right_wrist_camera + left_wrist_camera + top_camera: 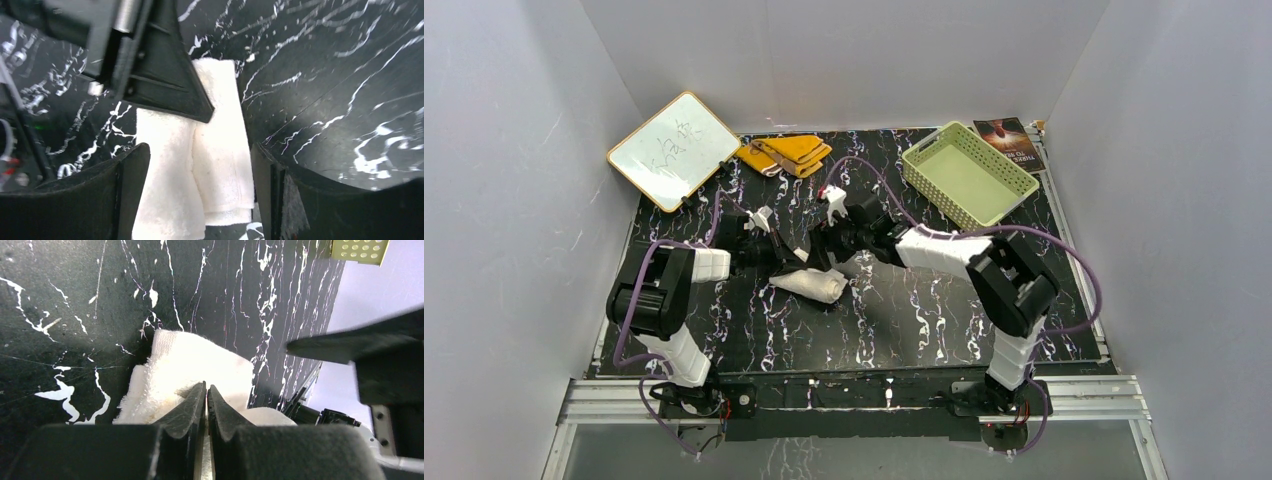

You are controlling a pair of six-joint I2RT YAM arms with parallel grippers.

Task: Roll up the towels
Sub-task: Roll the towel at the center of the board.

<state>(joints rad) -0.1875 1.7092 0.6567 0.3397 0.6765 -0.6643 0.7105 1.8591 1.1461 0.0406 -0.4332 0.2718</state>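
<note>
The cream-white towel lies mid-table as a loose, partly rolled bundle; it also shows as the white towel and as two side-by-side folds of the white towel. My left gripper is shut, its tips pinching a fold of this towel from the left. My right gripper is open and straddles the towel's other end without touching it. The mustard-yellow towel lies folded at the back of the table, away from both grippers.
A pale green slotted basket stands at the back right, with a dark booklet behind it. A white board in a wooden frame leans at the back left. White walls close in three sides.
</note>
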